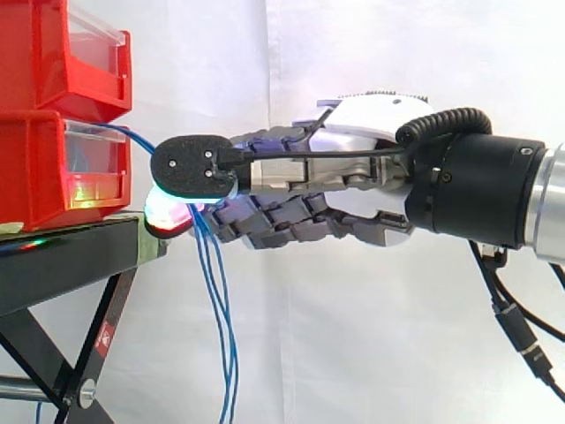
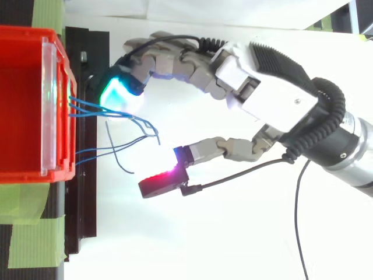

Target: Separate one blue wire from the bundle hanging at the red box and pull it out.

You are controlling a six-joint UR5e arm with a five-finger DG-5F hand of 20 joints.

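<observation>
Step judged: reach-in, no wire yet singled out. Hand [image 2: 256, 87] held apart, nothing clamped. Blue wires [image 1: 221, 291] hung from red box [image 2: 23, 87], ahead of palm, between fingertips [image 2: 119, 93] and thumb [image 2: 163, 182]. Next: one wire to be pinched alone, then drawn away from box.
</observation>
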